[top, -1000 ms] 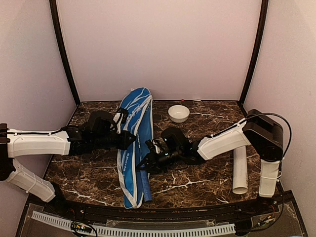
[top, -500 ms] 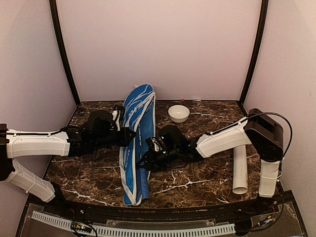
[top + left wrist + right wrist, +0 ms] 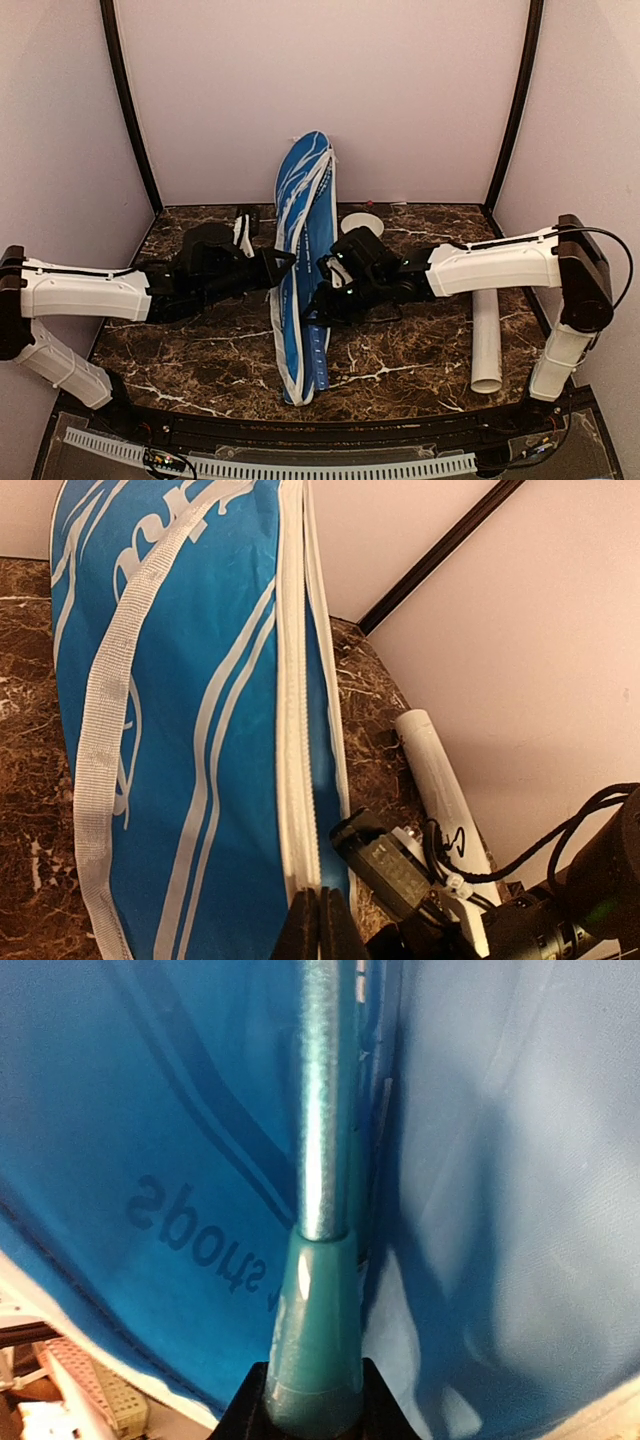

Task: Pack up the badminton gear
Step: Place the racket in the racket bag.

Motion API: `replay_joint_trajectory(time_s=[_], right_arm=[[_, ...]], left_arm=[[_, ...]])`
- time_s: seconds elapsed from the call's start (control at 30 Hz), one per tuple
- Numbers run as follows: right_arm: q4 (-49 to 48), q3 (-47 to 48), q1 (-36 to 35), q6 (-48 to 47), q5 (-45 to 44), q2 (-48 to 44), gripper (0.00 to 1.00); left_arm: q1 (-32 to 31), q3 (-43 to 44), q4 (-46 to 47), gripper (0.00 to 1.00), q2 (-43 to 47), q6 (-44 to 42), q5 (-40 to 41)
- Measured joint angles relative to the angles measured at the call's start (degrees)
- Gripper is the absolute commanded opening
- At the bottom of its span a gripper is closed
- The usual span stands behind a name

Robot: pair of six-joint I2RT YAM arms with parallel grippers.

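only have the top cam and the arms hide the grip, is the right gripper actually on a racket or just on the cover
observer: On a racket. The right wrist view shows the right gripper closed on the teal cone of the racket, and the metal shaft runs up inside the cover.
operator: ok and what is the left one pinching
observer: The left wrist view shows the left gripper shut on the white-trimmed zipper edge of the cover, with the fingertips pressed together.
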State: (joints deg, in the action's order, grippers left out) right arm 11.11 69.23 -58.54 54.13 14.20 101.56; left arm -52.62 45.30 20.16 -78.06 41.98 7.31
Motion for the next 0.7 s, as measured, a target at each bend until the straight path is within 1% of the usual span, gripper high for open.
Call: replay_joint_trajectory(time_s=[0.1, 0.23, 0.33, 0.5, 0.57, 0.7], right_arm=[[3.4, 0.1, 0.0, -1.4, -3.2, -0.6, 0.00], [4.1, -0.7, 0.1, -1.2, -4.7, -0.4, 0.01], [3.8, -0.7, 0.1, -1.1, -5.3, 0.6, 0.05], [3.4, -0.7, 0.2, -1.4, -6.4, 2.4, 0.08], [3.0, -0.7, 0.2, -1.6, -6.8, 3.3, 0.13], [2.2, -0.7, 0.2, -1.6, -6.9, 4.2, 0.30]], left_arm=[[-0.9, 0.1, 2.9, 0.00, -1.5, 1.7, 0.7], [-1.1, 0.0, 5.5, 0.00, -4.1, 3.8, 1.1], [-1.2, -0.1, 5.6, 0.00, -4.4, 4.5, 2.4], [-1.2, -0.5, 4.6, 0.00, -4.4, 5.0, 5.0], [-0.9, -0.8, 4.2, 0.00, -4.4, 5.3, 5.4], [0.3, -1.4, 3.5, 0.00, -4.4, 5.6, 4.9]])
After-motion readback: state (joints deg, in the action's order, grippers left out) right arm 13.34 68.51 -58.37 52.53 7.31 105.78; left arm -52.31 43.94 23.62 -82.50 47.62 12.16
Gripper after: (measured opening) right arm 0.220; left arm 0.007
